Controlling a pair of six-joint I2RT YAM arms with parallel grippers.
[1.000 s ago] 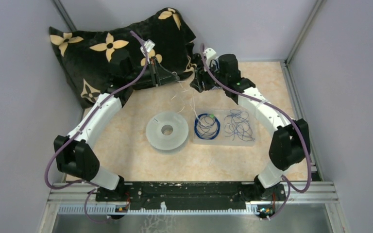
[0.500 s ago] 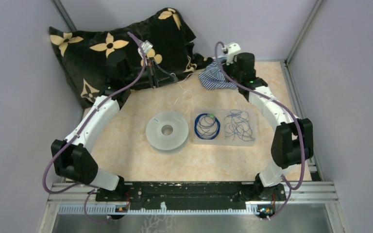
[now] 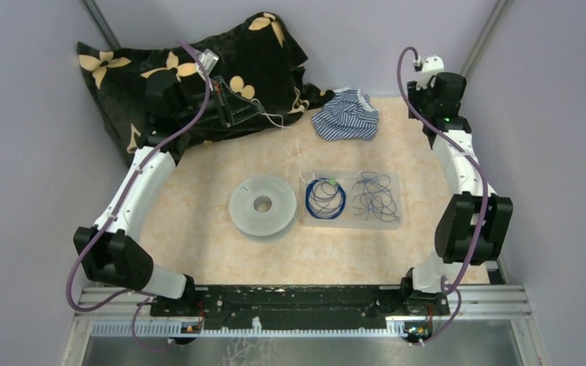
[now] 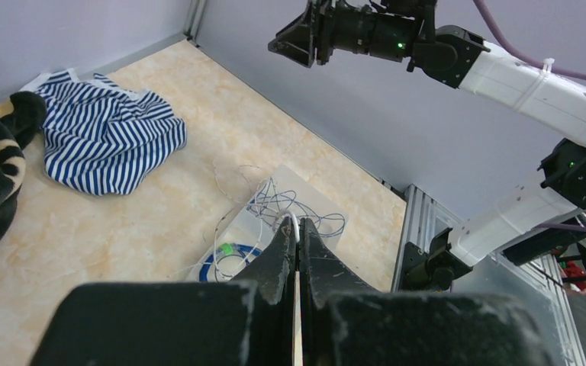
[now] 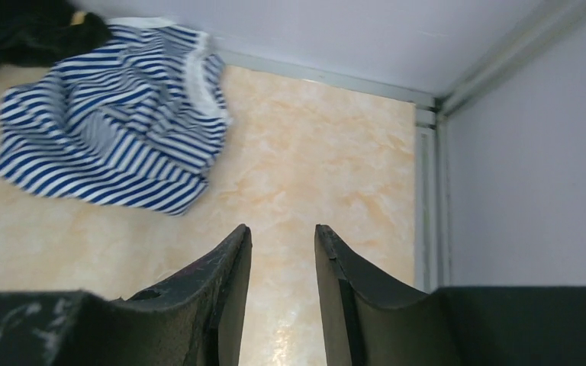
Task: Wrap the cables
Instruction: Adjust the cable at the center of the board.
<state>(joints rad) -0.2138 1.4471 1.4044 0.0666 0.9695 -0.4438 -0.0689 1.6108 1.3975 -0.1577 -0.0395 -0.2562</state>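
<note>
- Pinching a whitish wire [image 4: 295, 223] in the left gripper [image 4: 297, 231], fingers pressed together, up by the dark flowered cloth [image 3: 175, 72].
- Trailing that wire down toward the blue coil [image 3: 325, 200]; too fine to trace, probably joined.
- On the clear sheet [image 3: 351, 177], just right of the spool [image 3: 262, 204]: coil and loose tangle [image 3: 375, 197] side by side.
- Right gripper [image 5: 282, 236]: narrow gap, nothing between, near the far right corner, clear of the striped cloth [image 3: 345, 114].

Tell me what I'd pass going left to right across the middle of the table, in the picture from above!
left arm → pale round spool → blue cable ring → scribbly cable tangle → right arm
</note>
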